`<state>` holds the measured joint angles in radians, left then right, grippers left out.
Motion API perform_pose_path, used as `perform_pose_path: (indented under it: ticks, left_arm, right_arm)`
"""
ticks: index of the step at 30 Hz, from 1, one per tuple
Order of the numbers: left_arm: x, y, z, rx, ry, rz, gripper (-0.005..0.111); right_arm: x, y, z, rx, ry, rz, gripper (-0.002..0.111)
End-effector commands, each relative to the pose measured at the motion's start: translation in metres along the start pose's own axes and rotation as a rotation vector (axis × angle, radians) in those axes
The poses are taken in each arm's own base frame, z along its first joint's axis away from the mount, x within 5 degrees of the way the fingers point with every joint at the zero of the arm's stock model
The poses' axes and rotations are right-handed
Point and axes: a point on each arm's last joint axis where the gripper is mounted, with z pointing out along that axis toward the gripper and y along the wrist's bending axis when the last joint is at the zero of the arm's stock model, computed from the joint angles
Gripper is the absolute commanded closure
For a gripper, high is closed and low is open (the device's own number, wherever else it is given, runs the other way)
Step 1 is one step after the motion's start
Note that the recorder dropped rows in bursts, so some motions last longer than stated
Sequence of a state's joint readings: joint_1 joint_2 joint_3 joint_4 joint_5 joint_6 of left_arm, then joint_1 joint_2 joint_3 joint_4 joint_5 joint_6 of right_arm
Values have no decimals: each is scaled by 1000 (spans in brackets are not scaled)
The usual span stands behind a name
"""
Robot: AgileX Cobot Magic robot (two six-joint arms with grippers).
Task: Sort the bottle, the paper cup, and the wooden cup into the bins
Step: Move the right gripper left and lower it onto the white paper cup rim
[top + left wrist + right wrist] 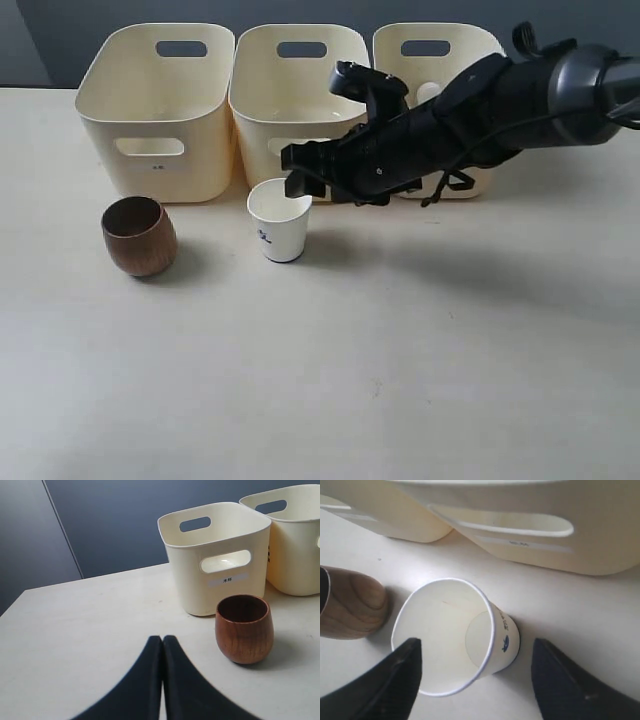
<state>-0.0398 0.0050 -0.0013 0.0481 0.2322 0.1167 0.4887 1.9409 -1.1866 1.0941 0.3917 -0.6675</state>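
The white paper cup (pixel 281 222) stands upright in front of the middle bin (pixel 290 90), showing its blue mark in the right wrist view (pixel 445 625). My right gripper (pixel 295 172) (pixel 476 645) reaches across and hangs open just above the cup's rim, one finger on each side, with a gap to the cup. The dark brown wooden cup (pixel 139 235) (pixel 244 629) (pixel 350 605) stands before the left bin (pixel 157 110) (pixel 215 560). My left gripper (pixel 162 639) is shut and empty, low over the table, short of the wooden cup. Whether the pale shape inside the right bin (pixel 440 60) is the bottle, I cannot tell.
Three cream bins stand in a row along the table's far side, with a dark wall behind them. The right arm (pixel 500 100) crosses in front of the right and middle bins. Bare table lies in front of the cups.
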Motion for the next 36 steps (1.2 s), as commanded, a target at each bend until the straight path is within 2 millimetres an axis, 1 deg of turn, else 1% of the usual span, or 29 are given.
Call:
perform_pose_path:
  ticks: [1, 11, 19, 27, 29, 34, 35, 36]
  left_arm:
    - [0, 0, 0, 3, -5, -3, 107]
    - [0, 0, 0, 3, -5, -3, 107]
    - [0, 0, 0, 3, -5, -3, 107]
    - [0, 0, 0, 3, -5, -3, 107]
    - [0, 0, 0, 3, -5, -3, 107]
    - [0, 0, 0, 3, -5, -3, 107]
    - [0, 0, 0, 3, -5, -3, 107]
    - [0, 0, 0, 3, -5, -3, 107]
  right_arm:
    - [-1, 0, 2, -1, -5, 8, 48]
    - [0, -1, 3, -3, 2, 14, 51]
    - [7, -9, 17, 11, 31, 45, 51]
    - [-1, -4, 16, -6, 7, 44, 51]
    - [-1, -4, 16, -6, 7, 44, 54]
    - [-1, -4, 16, -4, 11, 34, 76]
    - [0, -4, 16, -8, 18, 32, 77]
    - [0, -3, 16, -12, 24, 30, 75]
